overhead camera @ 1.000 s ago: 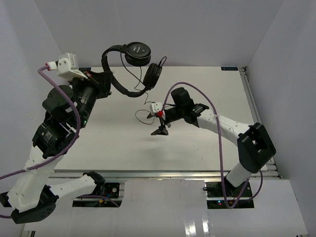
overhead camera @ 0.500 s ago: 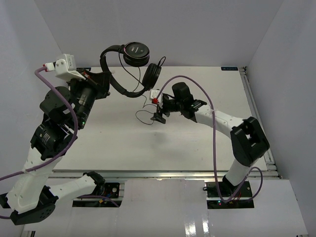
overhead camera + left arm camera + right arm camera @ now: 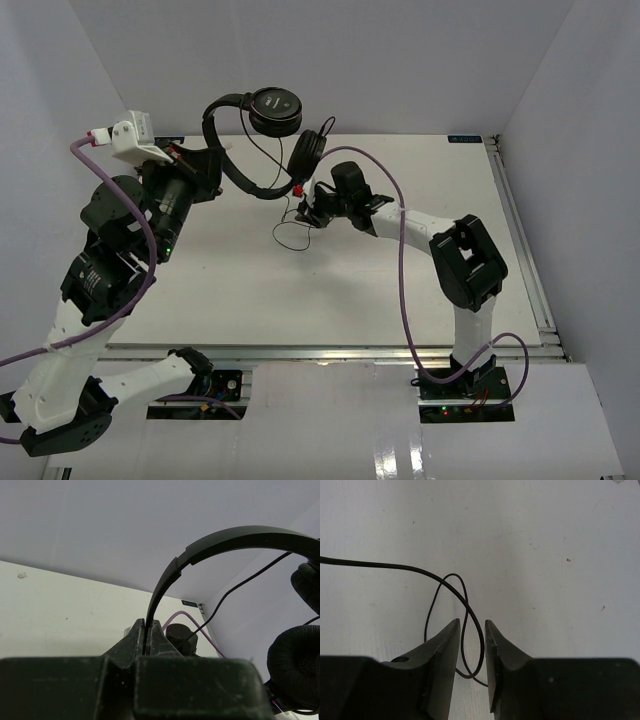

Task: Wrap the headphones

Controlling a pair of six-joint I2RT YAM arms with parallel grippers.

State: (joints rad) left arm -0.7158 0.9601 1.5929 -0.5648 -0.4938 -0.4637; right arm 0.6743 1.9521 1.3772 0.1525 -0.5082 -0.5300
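My left gripper (image 3: 221,160) holds the black headphones (image 3: 276,110) in the air over the table's far edge, shut on the thin headband (image 3: 225,537). The jaws (image 3: 146,626) pinch the band's middle. Both earcups hang to the right, one (image 3: 295,665) close by. The thin cord (image 3: 290,235) drops from the earcups and loops on the table. My right gripper (image 3: 305,214) sits low over that loop. In the right wrist view a loop of cord (image 3: 395,566) lies between the fingertips (image 3: 472,622), which stand narrowly apart with gaps on both sides.
The white table (image 3: 400,290) has a metal rail (image 3: 520,230) along its right edge and walls on three sides. Purple cables (image 3: 405,290) trail from both arms. The right arm stretches diagonally across the table's middle.
The right arm has swung toward the table's far edge and down to the cord loop under the headphones, and its jaws have narrowed around the loop. The left arm and headphones have barely moved.
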